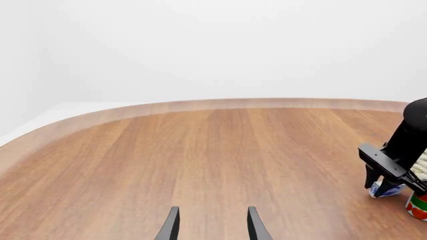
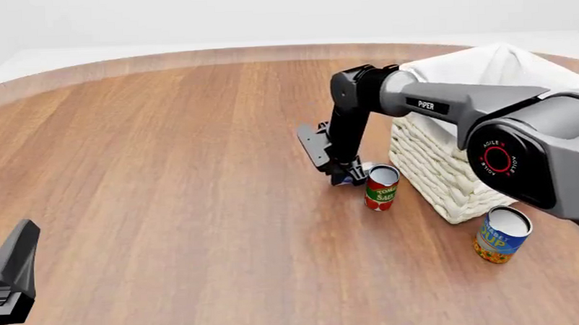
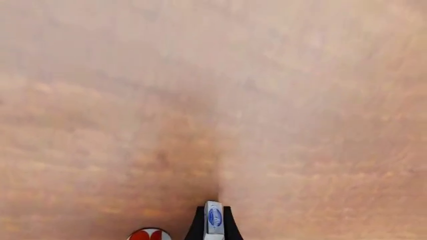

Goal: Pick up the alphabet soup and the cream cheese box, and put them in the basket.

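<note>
The cream cheese box is down at the table beside the basket, pinched edge-on between the black fingers of my right gripper. In the right wrist view the box shows as a thin white and blue strip. It also shows in the left wrist view as a cream cheese box under the right gripper. The alphabet soup stands upright at the basket's near corner, untouched. My left gripper is open over bare wood, far to the left.
A red-and-green tomato sauce can stands upright right beside the held box and close to the basket wall. Its top shows in the right wrist view. The table's curved far edge runs across the back.
</note>
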Robot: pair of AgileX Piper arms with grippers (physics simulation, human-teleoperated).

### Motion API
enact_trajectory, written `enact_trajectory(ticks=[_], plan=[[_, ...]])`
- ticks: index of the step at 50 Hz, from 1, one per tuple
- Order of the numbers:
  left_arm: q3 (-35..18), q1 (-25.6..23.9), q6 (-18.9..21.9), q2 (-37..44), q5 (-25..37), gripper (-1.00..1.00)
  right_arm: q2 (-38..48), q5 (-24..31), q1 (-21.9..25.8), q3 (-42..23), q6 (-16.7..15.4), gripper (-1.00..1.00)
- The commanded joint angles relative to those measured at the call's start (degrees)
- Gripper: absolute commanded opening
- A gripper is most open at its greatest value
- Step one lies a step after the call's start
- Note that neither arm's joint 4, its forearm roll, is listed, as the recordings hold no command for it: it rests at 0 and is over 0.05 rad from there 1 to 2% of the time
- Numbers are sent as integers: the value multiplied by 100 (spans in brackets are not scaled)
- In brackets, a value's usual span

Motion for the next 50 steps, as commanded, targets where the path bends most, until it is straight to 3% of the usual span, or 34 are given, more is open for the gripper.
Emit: enact_trajectory(ticks=[1,41,47,50], plan=[[0,0,0,0,0,100,-116,-120,62,90,-27,-100],[0,0,0,0,0,100,-630,-276,108,277,-239,-100],[0,0,0,0,0,100,-613,-356,129,153,-128,-100],[0,0,0,0,0,100,-658,-335,277,34,127,-100]])
